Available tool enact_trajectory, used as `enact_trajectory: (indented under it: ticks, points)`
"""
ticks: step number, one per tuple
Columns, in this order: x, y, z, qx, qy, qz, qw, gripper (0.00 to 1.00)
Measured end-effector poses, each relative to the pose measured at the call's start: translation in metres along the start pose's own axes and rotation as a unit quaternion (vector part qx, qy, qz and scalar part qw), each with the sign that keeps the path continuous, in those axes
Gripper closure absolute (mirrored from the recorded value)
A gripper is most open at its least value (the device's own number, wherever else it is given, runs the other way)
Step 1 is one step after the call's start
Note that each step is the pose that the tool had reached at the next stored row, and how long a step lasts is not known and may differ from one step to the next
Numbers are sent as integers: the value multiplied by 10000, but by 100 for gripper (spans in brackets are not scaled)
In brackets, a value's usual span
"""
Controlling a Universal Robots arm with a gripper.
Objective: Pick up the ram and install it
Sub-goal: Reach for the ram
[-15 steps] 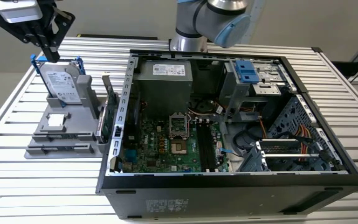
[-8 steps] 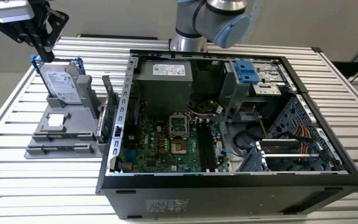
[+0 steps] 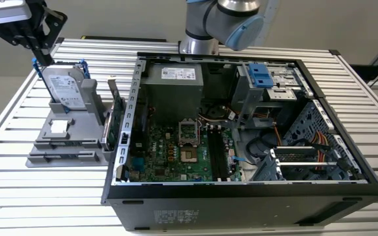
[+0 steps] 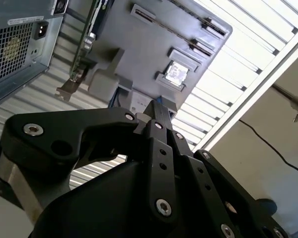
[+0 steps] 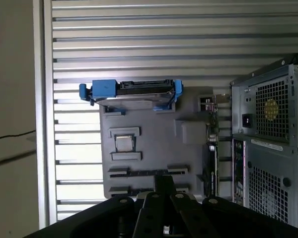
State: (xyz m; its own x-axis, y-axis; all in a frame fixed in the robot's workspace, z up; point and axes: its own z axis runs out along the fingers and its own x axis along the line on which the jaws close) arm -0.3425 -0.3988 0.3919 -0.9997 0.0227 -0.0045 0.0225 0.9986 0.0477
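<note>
Black gripper (image 5: 164, 180) nearest, jaws pressed together on nothing, raised above gray holder (image 5: 149, 148) on slatted table (image 5: 139, 49). Ram (image 5: 145, 172) judged to be the thin dark strip seated edge-up in a long holder slot, at the end away from the upright hard drive (image 5: 131, 94); not surely resolved. Risk of striking the strip's edge if lowered with jaws unspread. Risk of tilting and binding it in the slot through an off-centre pinch.

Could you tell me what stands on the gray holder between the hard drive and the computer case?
In the exterior view, a green expansion card stands upright at the holder's edge, between the hard drive and the case.
</note>
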Motion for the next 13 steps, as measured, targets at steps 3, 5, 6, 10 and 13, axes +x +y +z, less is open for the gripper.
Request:
enact_trajectory:
  ticks: [3,5,6,10,13]
  points:
    - [10,0,0,0,4,-66,10000,100]
    - [12,0,0,0,4,-78,10000,100]
    - [12,0,0,0,4,-79,10000,100]
    - [13,-18,0,0,4,-79,10000,100]
    - [11,-63,1,-1,4,-79,10000,100]
